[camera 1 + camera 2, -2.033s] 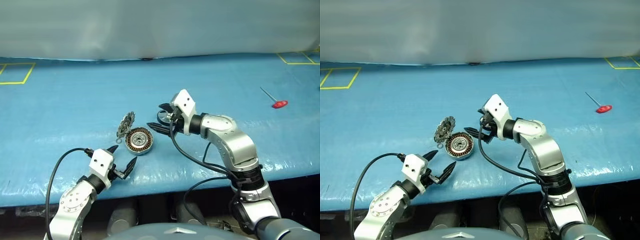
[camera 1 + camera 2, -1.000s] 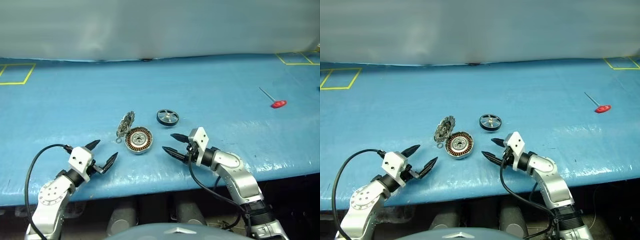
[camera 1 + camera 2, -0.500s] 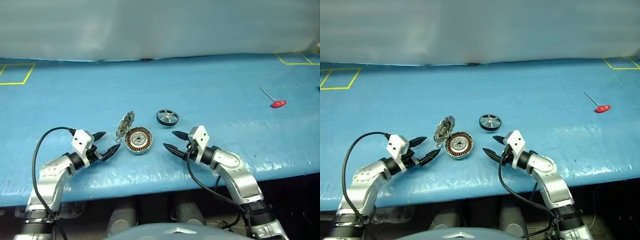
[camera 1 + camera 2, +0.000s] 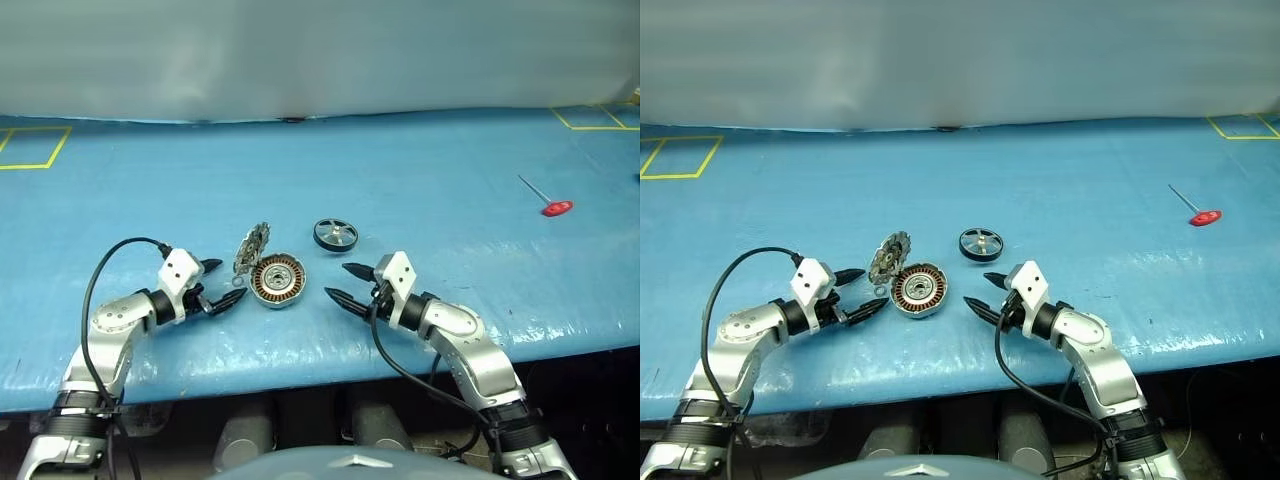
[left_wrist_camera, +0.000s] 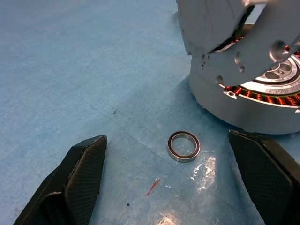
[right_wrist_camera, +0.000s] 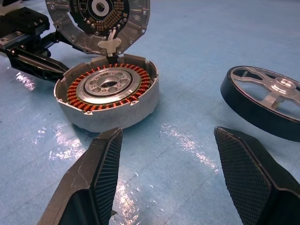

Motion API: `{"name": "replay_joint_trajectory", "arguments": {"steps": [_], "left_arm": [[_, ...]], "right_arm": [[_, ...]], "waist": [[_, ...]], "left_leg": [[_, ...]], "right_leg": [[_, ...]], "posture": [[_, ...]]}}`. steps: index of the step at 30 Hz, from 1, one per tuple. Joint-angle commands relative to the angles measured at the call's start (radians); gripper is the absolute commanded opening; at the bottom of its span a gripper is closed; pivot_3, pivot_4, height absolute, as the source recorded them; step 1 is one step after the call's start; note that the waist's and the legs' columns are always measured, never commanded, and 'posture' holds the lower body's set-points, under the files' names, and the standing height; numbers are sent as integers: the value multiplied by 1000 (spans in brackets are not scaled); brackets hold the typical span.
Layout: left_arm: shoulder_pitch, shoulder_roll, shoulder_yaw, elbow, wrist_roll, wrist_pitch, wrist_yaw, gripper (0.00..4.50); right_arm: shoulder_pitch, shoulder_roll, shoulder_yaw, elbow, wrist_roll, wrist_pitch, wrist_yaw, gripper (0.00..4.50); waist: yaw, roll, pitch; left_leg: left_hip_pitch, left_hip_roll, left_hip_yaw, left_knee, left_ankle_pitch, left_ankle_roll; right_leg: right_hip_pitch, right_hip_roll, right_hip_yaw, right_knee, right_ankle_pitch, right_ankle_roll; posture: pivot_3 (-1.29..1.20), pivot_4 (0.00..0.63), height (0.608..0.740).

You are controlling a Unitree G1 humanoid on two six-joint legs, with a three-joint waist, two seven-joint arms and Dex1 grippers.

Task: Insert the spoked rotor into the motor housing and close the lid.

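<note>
Left pincer (image 4: 222, 283) released beside motor housing (image 4: 276, 281); right pincer (image 4: 343, 284) released; no legible writing.

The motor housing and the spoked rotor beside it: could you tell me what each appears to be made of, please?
The motor housing looks like matte grey cast or machined metal, probably aluminium, ringed inside with glossy copper-coloured wire windings around a bright silvery centre. The spoked rotor has a dark, smooth outer rim, possibly coated metal or rubber, and satin silvery spokes and hub that look like bare metal.

Small metal ring (image 5: 183, 146) on blue table (image 5: 70, 70), between spread claw fingers (image 5: 82, 176), beside motor housing (image 5: 243, 93)
</note>
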Motion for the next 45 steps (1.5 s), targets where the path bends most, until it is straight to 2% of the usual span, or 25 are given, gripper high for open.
{"name": "replay_joint_trajectory", "arguments": {"steps": [1, 13, 16, 26, 32, 40, 45], "left_arm": [[-21, 9, -13, 22, 28, -34, -6, 4500], [-73, -2, -47, 94, 77, -39, 9, 4500], [-83, -9, -51, 100, 76, -31, 4, 3915], [-59, -4, -56, 113, 79, -13, -14, 661], [31, 25, -24, 20, 53, 34, -18, 648], [234, 48, 48, -242, -25, 150, 8, 648], [381, 21, 100, -400, -82, 188, 59, 648]], "right_arm": [[-7, 2, -2, -42, 13, 6, -5, 3267], [-14, 5, 1, -42, 13, 15, -12, 3267], [-17, 6, 0, -41, 14, 17, -14, 3231], [-15, 1, -9, -44, 16, 21, -30, 3231], [-19, 5, 3, -49, 13, 25, -34, 3231], [-37, 9, 24, -52, 11, 26, -22, 3231], [-63, 9, 42, -28, 6, 20, -3, 3231]], "waist": [[1, 0, 0], [1, 0, 0], [1, 0, 0], [0, 0, 0], [-5, 1, -1], [-3, 2, -1], [-1, 2, -1]], "left_leg": [[0, 0, 0, 0, 0, 0], [0, 0, 0, 2, 0, 1], [0, 0, 0, 3, 1, 1], [0, 0, 1, 3, 1, 1], [1, 0, 1, 3, 1, 1], [1, 1, 2, 3, 0, 1], [1, 1, 2, 3, 0, 2]], "right_leg": [[0, 0, 0, 0, 0, 0], [1, 0, 0, 1, 1, 1], [1, 0, 1, 1, 2, 2], [1, 0, 1, 1, 2, 3], [1, 0, 2, 1, 2, 3], [0, 0, 3, 1, 1, 1], [0, -3, 3, 1, -1, -3]], "posture": [[0, 150, 740], [0, 150, 740], [0, 150, 740], [0, 150, 740], [0, 150, 740], [0, 150, 740], [0, 150, 740]]}}
